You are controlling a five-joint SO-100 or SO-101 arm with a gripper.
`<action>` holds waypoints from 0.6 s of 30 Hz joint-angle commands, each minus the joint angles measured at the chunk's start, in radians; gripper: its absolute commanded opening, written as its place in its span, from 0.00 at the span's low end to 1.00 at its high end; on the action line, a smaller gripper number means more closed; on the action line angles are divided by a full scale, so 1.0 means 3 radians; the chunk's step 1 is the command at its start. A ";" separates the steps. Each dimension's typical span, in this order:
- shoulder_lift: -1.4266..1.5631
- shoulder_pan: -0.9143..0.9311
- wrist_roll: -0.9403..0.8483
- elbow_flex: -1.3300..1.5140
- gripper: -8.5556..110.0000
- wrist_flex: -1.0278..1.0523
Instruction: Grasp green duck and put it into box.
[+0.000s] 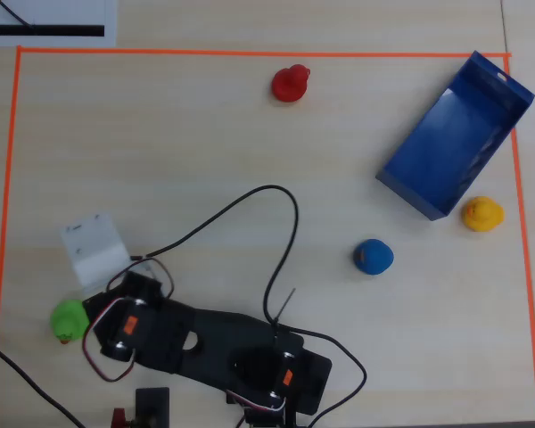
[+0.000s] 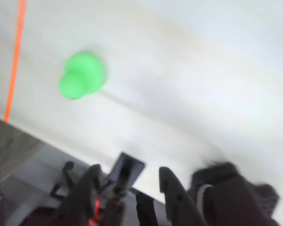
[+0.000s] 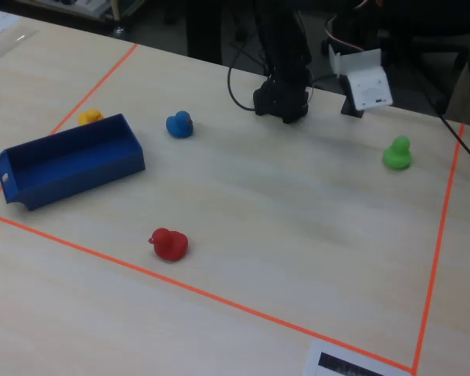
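Observation:
The green duck (image 1: pixel 69 319) sits on the table at the lower left of the overhead view, close to the orange tape line. It also shows in the wrist view (image 2: pixel 81 75) at the upper left, blurred, and in the fixed view (image 3: pixel 396 153) at the right. My gripper (image 2: pixel 128 172) enters the wrist view from the bottom with its two dark fingers apart and nothing between them. It is close to the duck. The dark-blue box (image 1: pixel 455 134) stands open and empty at the far right of the overhead view, and at the left in the fixed view (image 3: pixel 70 159).
A blue duck (image 1: pixel 373 257), a yellow duck (image 1: pixel 481 214) beside the box and a red duck (image 1: pixel 290 85) stand on the table. Orange tape (image 1: pixel 250 53) frames the work area. The white wrist mount (image 1: pixel 96 248) and a black cable (image 1: pixel 281 232) lie above the arm.

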 commanded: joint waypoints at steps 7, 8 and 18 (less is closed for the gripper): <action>-0.1268 -0.0680 0.0368 -0.0736 0.28 -0.0470; -0.1375 -0.0675 0.0368 -0.0767 0.28 -0.0557; -0.2245 -0.0389 0.0138 -0.0874 0.35 -0.0982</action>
